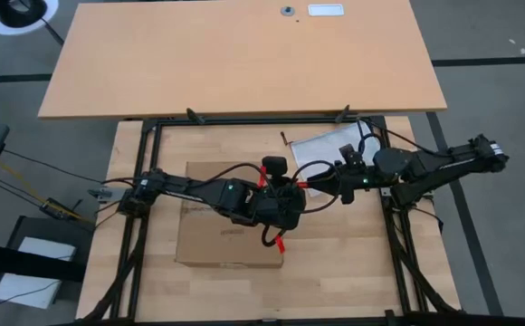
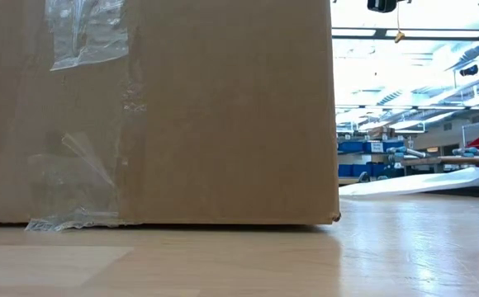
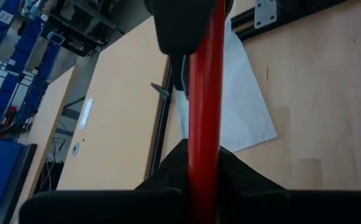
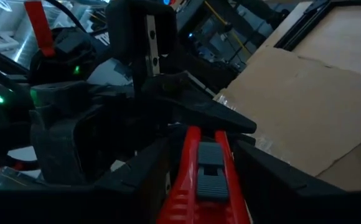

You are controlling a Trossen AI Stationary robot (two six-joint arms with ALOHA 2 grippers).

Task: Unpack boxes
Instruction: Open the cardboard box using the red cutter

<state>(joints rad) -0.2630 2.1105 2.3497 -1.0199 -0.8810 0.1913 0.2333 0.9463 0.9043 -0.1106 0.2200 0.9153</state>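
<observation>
Over the right edge of the box, which lies flat on the wooden table with its flaps down and tape still on its side, the two grippers meet around a red-handled box cutter. Main risk: the handover. If one arm lets go before the other has a firm hold, the cutter could drop onto the box or the table; if both pull at once, the handle could twist in the fingers. A second risk is the cutter meeting the lid at a poor angle and skidding off the tape line. Pose: the left gripper reaches in from the left across the box top, fingers clamped on the cutter, whose red handle runs straight up the left wrist view. The right gripper comes in from the right, high above the table and nearly level, with its fingers set either side of the handle near the grey slider; whether they press on it I cannot tell. A white sheet lies on the table behind the right arm, apart from the box.
</observation>
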